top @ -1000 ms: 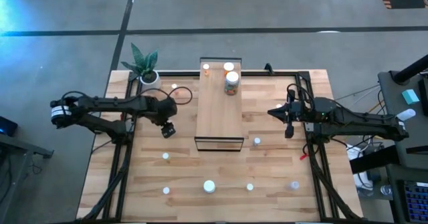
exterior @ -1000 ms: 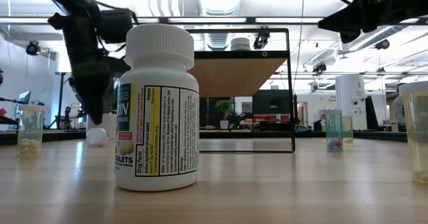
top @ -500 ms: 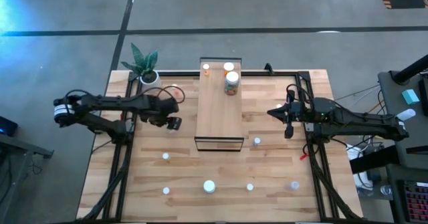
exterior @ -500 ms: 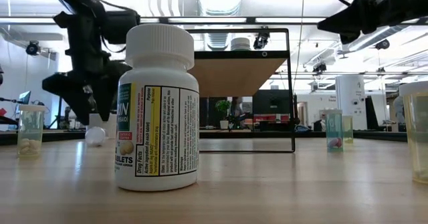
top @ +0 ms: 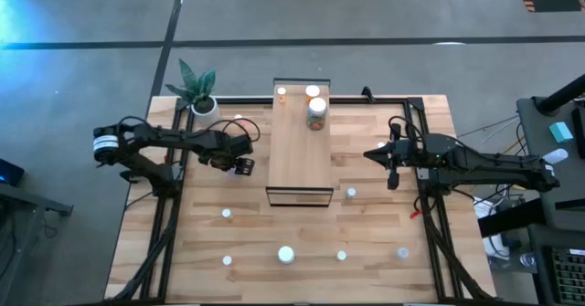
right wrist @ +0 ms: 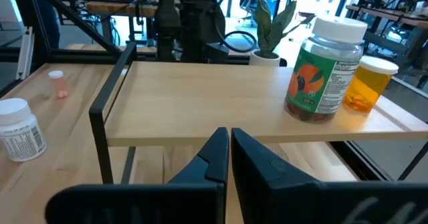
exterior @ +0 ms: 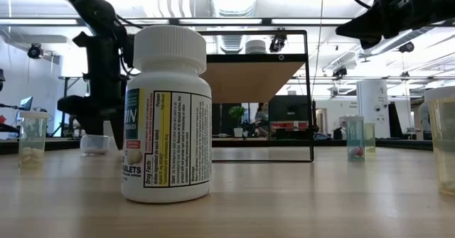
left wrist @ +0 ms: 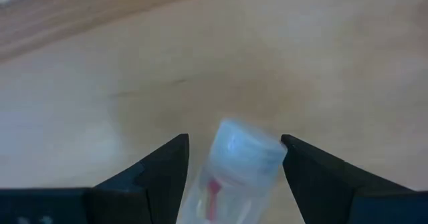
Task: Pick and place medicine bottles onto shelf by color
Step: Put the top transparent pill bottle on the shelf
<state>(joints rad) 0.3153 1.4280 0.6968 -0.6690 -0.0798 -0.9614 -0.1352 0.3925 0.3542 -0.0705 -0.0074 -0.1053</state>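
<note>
Your left gripper (top: 242,165) has a small clear bottle (left wrist: 235,167) between its wide-set fingers, just left of the shelf (top: 300,146).

From the left wrist you see that white-capped bottle sitting between the two dark fingers (left wrist: 152,176), a pink bit showing inside it; whether the pads press on it or only stand beside it you cannot tell. Your right gripper (top: 393,169) hangs to the right of the shelf with its fingers pressed together on nothing, pointed at the shelf's side. On the shelf's far end stand a green-labelled jar (right wrist: 323,78), an orange bottle (right wrist: 369,85) just beside it, and a small orange bottle (top: 281,92). In front of the shelf, more bottles stand scattered on the table (top: 183,251), among them a white labelled bottle (exterior: 168,114).
</note>
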